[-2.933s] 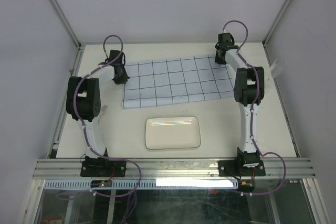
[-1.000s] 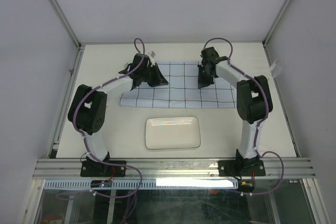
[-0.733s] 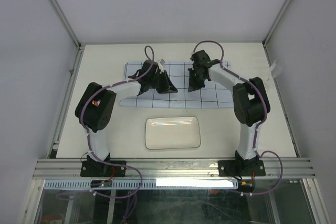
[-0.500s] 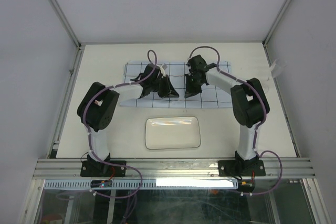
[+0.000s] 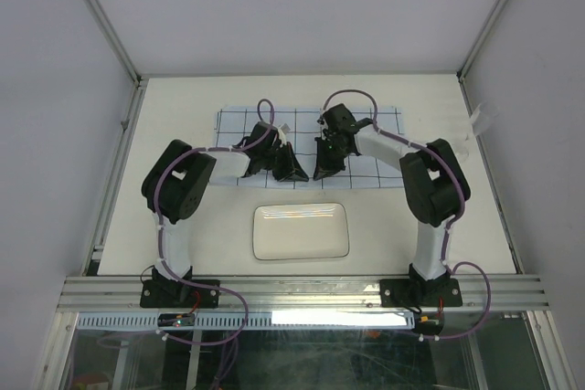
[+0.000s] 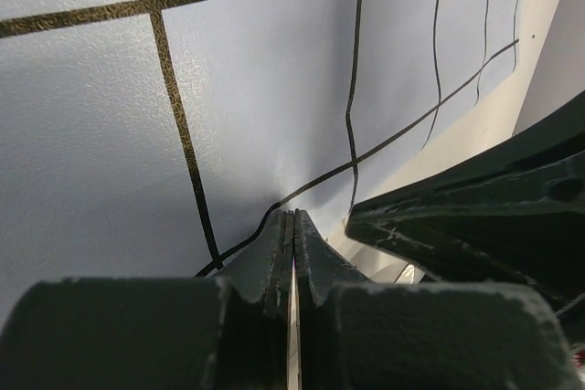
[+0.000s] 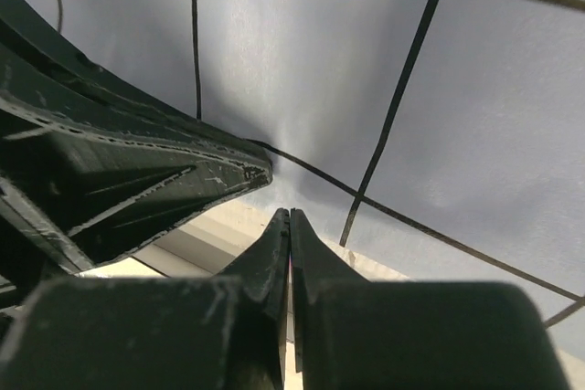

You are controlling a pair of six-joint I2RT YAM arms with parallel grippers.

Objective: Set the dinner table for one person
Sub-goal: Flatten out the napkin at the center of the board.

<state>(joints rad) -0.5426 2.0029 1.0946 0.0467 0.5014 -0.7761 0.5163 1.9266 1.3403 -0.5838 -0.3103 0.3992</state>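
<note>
Item: tabletop (image 5: pixel 164 134), cream-white, rail-edged, lying under and all round both arms. Upon it: pale-blue grid cloth (image 5: pixel 366 130), spread flat at the far middle; white rectangular plate (image 5: pixel 301 231), near middle, just apart from the cloth's near edge and bare. Change noted: a few seconds ago the two arms stood wide apart at the cloth's far corners; they have since swept inward and nearward across it and now meet at its near-middle portion. The cloth's outline is now straighter, its right end having come nearward. Judgement: the cloth appears to be in the course of smoothing or placing as a mat; the plate is not yet set on it, so the setting is at an early stage. Left gripper (image 5: pixel 297 173): fingers pressed together, tips on the cloth with a small pucker at the point. Right gripper (image 5: pixel 320 173): likewise pressed together, tips at the cloth's near edge, almost touching the left. Whether either has fabric caught between its fingers cannot be told.
</note>
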